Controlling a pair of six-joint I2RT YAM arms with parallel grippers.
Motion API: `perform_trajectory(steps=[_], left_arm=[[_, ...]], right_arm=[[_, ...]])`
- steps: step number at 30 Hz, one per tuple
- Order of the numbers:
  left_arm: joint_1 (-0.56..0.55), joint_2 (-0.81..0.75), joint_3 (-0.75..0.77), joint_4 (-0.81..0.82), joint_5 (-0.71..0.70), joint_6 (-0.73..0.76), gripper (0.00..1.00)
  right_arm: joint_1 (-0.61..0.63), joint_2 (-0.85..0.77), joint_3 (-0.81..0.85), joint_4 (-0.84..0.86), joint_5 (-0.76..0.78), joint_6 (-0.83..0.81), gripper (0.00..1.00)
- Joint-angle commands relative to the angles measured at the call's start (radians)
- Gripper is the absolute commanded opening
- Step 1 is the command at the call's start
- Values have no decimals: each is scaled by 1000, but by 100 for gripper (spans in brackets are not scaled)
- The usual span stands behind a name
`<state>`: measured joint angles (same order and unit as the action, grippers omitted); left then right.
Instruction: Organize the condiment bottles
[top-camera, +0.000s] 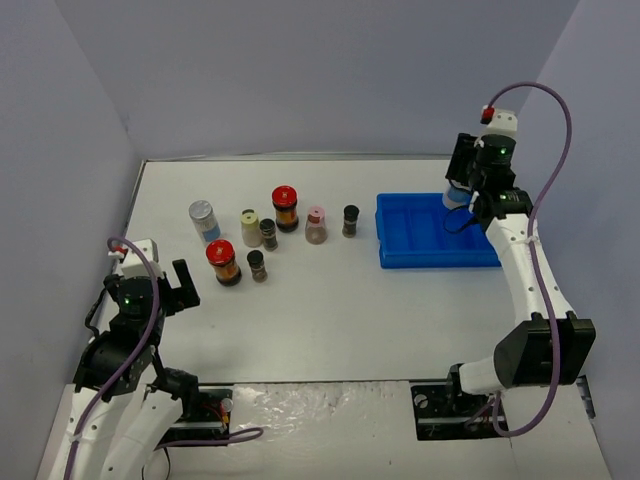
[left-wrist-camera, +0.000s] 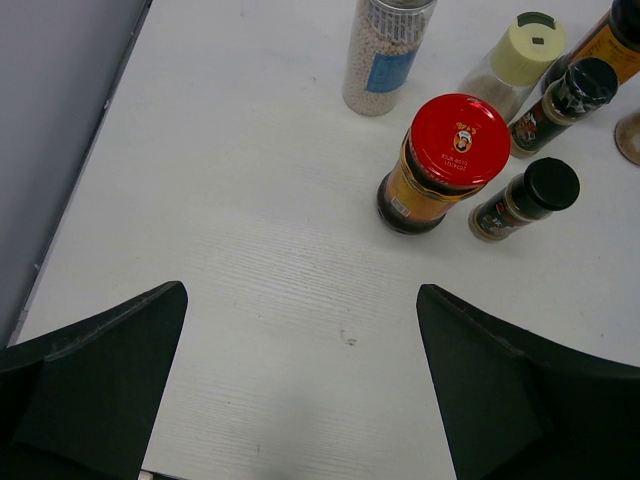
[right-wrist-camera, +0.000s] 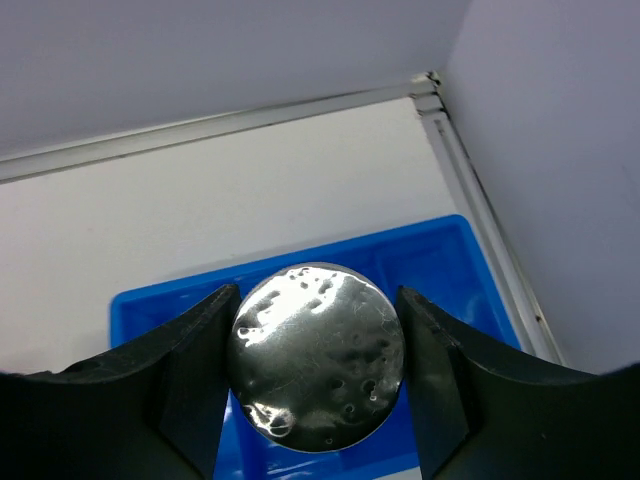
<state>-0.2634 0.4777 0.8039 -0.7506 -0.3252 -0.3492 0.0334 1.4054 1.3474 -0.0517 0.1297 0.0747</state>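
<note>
One silver-lidded jar (right-wrist-camera: 316, 352) is clamped in my right end effector (right-wrist-camera: 315, 375) over the tray (right-wrist-camera: 432, 256); I should lower it straight, then release gently.

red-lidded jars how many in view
2. The near red-lidded jar stands at the group's front left; the far red-lidded jar stands in the back row's middle. None seems hidden.

Left claw (left-wrist-camera: 300, 290) spread wide, red-lidded jar (left-wrist-camera: 447, 160) ahead

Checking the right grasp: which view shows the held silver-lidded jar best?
Right wrist: the silver-lidded jar fills the centre, lid between the fingers of the right gripper, above the blue tray. Top external shows only a sliver under the gripper. Left wrist doesn't show it.
</note>
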Motion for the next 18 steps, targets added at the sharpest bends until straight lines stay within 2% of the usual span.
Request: perform_trajectory(steps=[1,6,18], left_arm=[[3,0,9,61,-23,-10,97],[15,-1,5,69,-10,-4,97],[21,12,3,80,20,3,97]], right_arm=[[-143,63,99,71,-37,-11,0],[-231,162,139,92,-59,-12,0],[-298,272,101,252,-92,-8,0]])
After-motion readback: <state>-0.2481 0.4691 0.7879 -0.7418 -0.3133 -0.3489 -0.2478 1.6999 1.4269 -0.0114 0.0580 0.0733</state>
